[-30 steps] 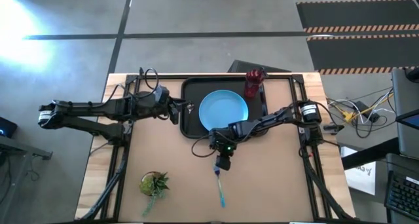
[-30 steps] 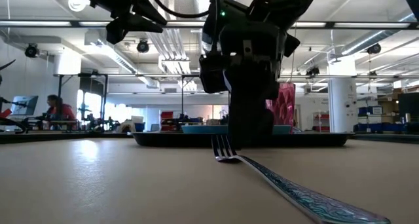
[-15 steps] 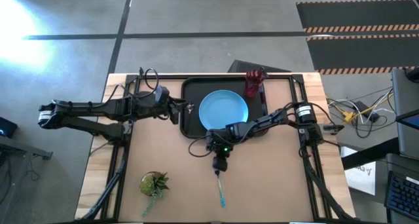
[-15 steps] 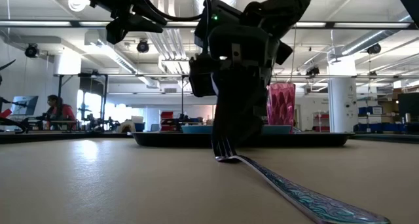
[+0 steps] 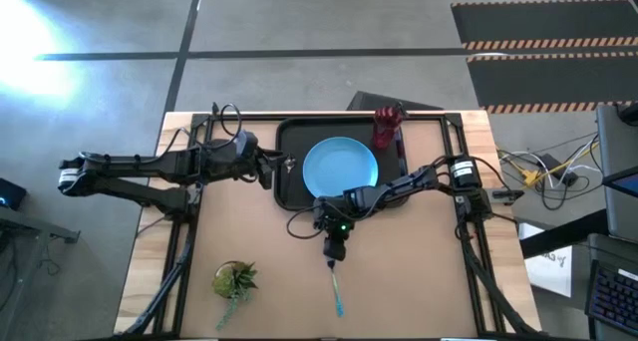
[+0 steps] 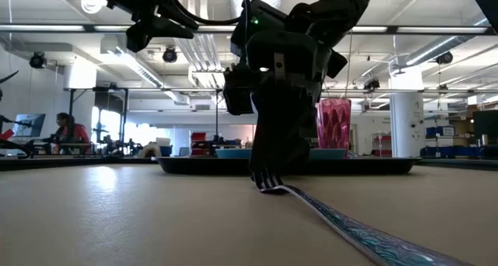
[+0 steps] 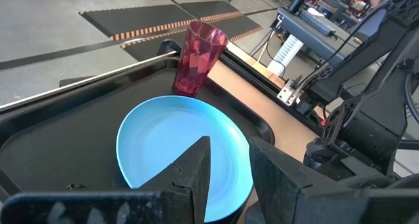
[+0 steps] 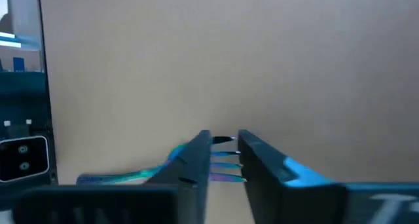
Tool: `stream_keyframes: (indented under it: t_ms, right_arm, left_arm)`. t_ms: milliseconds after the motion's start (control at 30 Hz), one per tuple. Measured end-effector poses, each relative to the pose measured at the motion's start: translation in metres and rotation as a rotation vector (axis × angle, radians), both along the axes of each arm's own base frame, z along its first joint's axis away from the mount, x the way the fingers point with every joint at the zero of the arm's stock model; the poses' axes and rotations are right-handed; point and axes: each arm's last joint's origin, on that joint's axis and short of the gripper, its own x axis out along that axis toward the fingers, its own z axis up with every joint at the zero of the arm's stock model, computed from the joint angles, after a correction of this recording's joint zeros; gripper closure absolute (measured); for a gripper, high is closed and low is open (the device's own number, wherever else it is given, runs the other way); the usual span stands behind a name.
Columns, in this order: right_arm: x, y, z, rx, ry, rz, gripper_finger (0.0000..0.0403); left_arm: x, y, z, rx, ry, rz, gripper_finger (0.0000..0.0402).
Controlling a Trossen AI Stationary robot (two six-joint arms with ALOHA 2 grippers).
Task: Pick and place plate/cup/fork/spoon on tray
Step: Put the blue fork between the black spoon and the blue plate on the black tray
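Light-blue plate (image 5: 340, 169) set on black tray (image 5: 289, 167); dark-red translucent cup (image 5: 386, 128); fork (image 5: 336, 287) patterned blue along the handle, silver at the tines; table (image 5: 419, 271) tan; potted plant (image 5: 235, 279) green

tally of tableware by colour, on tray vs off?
Light blue: 2 - plate on the tray, fork off it on the table, tine end between the right gripper fingers
Dark red: 1 - cup on the tray
Spoon: 1 - on the tray
On tray: 3
Off tray: 1
Total: 4
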Motion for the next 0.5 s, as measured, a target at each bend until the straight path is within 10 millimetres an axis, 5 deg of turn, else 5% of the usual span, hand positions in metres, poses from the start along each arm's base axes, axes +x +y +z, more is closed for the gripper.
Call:
stream_keyframes:
  t_ms: [133,500]
  right_arm:
    - [-0.001,0.0,-0.001,0.004,0.005,0.015,0.0385]
    - [0.009,0.001,0.016,-0.029,-0.08,0.044,0.0394]
  left_arm:
    - [0.0,0.0,0.0,0.0,-0.001,0.0,0.0313]
    - [0.0,0.0,0.001,0.0,-0.003,0.0,0.0313]
